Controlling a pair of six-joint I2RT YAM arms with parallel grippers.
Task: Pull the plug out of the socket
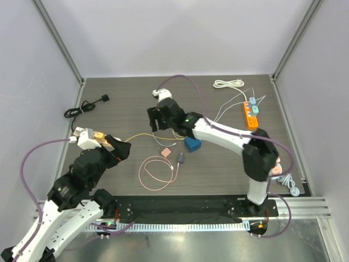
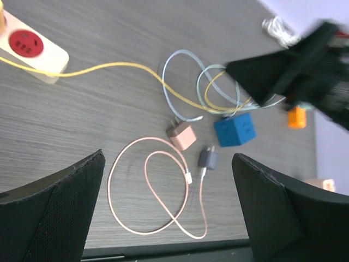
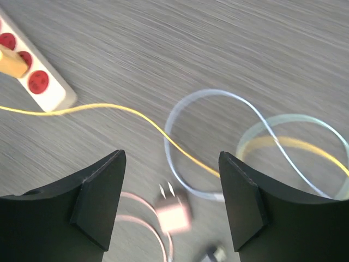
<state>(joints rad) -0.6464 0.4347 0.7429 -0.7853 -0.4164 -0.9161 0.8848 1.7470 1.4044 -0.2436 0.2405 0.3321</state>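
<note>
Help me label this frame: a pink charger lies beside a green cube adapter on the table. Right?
No: the cube adapter beside the pink charger is blue, not green; the left wrist view shows it. Both do lie on the table.

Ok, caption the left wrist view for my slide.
Open left gripper above pink cable, pink plug, blue cube adapter and white power strip.

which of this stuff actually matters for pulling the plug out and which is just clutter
For the job:
- white power strip
- yellow plug seated in it
- yellow cable

Lying about:
- pink charger
- blue adapter cube
- grey plug
- pink cable loop
- orange power strip
- black cable
- white coiled cable
</note>
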